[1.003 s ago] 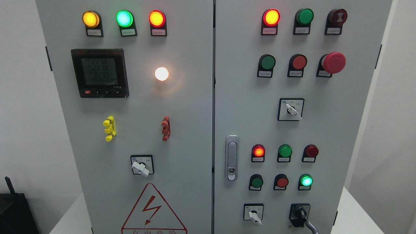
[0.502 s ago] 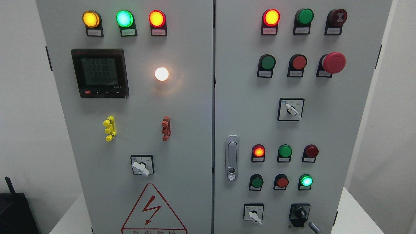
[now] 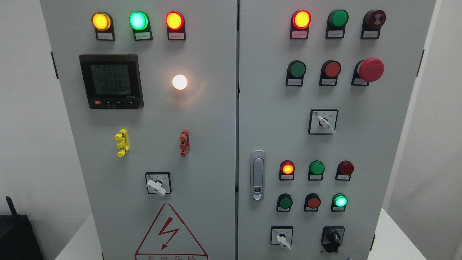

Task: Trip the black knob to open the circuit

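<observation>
The black knob (image 3: pixel 332 237) sits on its black plate at the lower right of the grey cabinet's right door (image 3: pixel 379 144), below the lit green lamp (image 3: pixel 340 200). Its pointer tilts up and to the right. Nothing touches the knob. Neither of my hands shows in the head view.
A white-handled selector switch (image 3: pixel 282 238) sits left of the knob. Above are rows of red and green buttons and lamps, a red mushroom stop button (image 3: pixel 370 69) and the door latch (image 3: pixel 257 175). The left door carries a meter (image 3: pixel 111 81) and another selector (image 3: pixel 157 185).
A grey finger that showed just below and right of the black knob has dropped out of the bottom edge. The knob now stands free.
</observation>
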Action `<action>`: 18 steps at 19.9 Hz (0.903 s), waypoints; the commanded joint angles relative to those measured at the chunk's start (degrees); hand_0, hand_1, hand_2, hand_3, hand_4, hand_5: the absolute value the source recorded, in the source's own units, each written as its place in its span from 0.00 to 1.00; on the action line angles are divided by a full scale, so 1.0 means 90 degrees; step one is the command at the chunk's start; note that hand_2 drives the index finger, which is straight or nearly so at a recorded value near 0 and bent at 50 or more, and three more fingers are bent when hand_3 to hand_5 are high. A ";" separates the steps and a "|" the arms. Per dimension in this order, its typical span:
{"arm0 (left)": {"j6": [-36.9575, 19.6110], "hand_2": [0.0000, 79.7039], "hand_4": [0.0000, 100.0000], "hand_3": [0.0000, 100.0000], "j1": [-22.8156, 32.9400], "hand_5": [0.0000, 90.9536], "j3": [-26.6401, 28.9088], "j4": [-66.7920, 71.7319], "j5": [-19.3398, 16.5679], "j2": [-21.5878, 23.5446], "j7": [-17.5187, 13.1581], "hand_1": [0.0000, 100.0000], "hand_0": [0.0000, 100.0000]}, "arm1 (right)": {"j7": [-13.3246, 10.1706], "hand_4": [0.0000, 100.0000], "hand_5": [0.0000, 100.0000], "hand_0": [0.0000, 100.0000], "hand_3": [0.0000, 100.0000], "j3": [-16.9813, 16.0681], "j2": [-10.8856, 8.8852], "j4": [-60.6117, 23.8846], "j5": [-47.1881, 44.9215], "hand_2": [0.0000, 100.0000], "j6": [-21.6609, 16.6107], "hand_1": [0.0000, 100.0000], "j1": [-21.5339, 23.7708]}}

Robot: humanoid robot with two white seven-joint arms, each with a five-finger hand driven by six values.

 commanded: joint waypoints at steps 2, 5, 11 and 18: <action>0.0002 0.00 0.00 0.00 0.0001 0.00 -0.0006 -0.0103 0.0000 0.0000 0.0004 0.39 0.12 | 0.0178 0.00 0.00 0.00 0.00 0.0151 0.0047 -0.0529 0.0001 0.00 -0.0344 0.00 0.0677; 0.0002 0.00 0.00 0.00 0.0001 0.00 -0.0006 -0.0103 0.0000 0.0000 0.0004 0.39 0.12 | 0.0187 0.00 0.00 0.00 0.00 0.0161 0.0057 -0.0685 0.0011 0.00 -0.0404 0.00 0.0872; 0.0002 0.00 0.00 0.00 0.0001 0.00 -0.0006 -0.0103 0.0000 0.0000 0.0004 0.39 0.12 | 0.0187 0.00 0.00 0.00 0.00 0.0161 0.0057 -0.0735 0.0011 0.00 -0.0404 0.00 0.0990; 0.0002 0.00 0.00 0.00 0.0001 0.00 0.0004 -0.0103 0.0000 0.0000 0.0004 0.39 0.12 | 0.0187 0.00 0.00 0.00 0.00 0.0180 0.0057 -0.0764 0.0021 0.00 -0.0404 0.00 0.1039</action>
